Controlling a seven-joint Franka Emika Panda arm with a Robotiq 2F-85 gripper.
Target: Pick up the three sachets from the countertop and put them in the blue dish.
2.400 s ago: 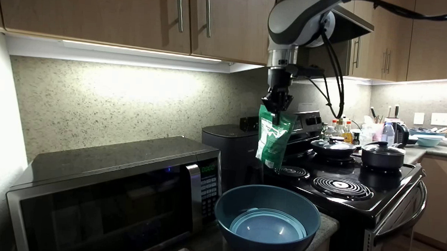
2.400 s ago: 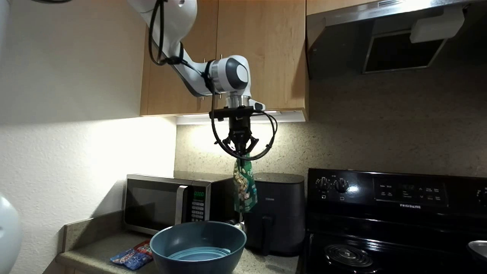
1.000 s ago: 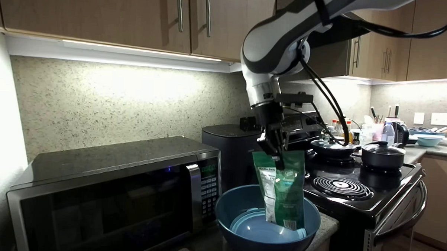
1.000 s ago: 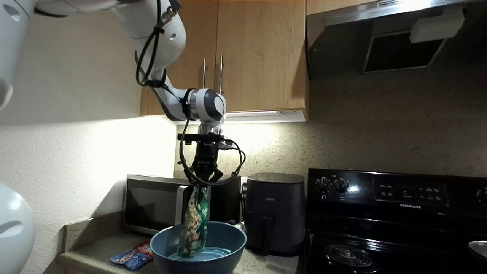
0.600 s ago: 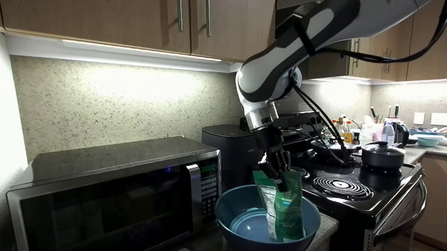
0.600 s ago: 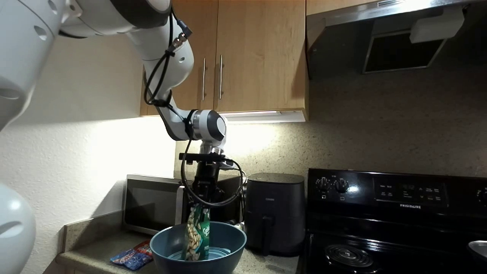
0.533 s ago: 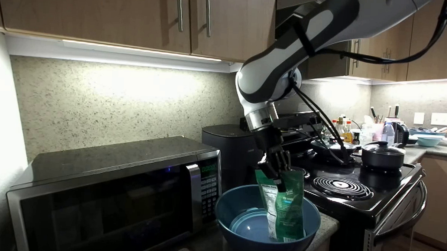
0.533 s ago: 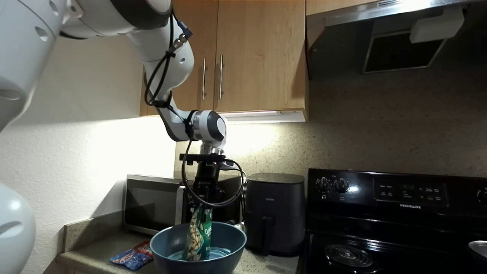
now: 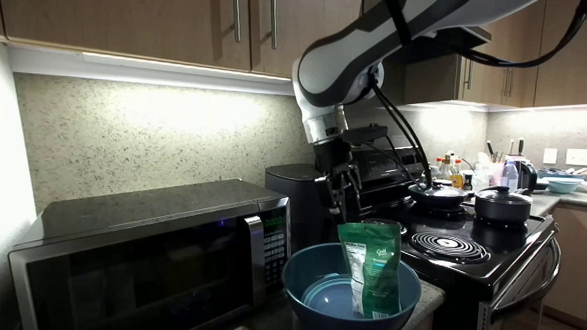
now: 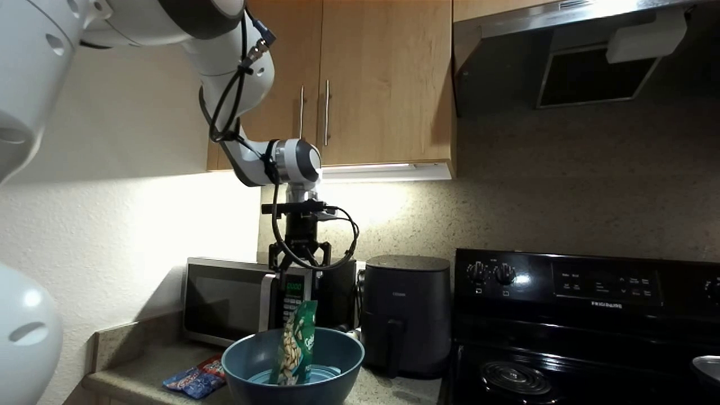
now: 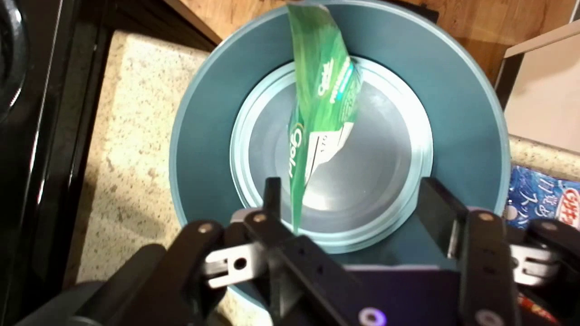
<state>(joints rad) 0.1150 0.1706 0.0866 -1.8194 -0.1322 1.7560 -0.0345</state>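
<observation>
The fingers (image 11: 437, 213) are hanging wide apart above the blue dish (image 9: 312, 266), gripping nothing, presumably to clear the green sachet (image 9: 375, 275) standing inside, while a blue sachet (image 10: 197, 386) and a red sachet (image 10: 213, 366) are lying nearby on the bench (image 10: 402, 388).

Wrist view: close, downward — dish (image 11: 457, 104) shared with both exterior views.

Green sachet (image 10: 298, 349) in dish (image 10: 334, 352) (slightly tilted), pincer (image 10: 298, 280) above
</observation>
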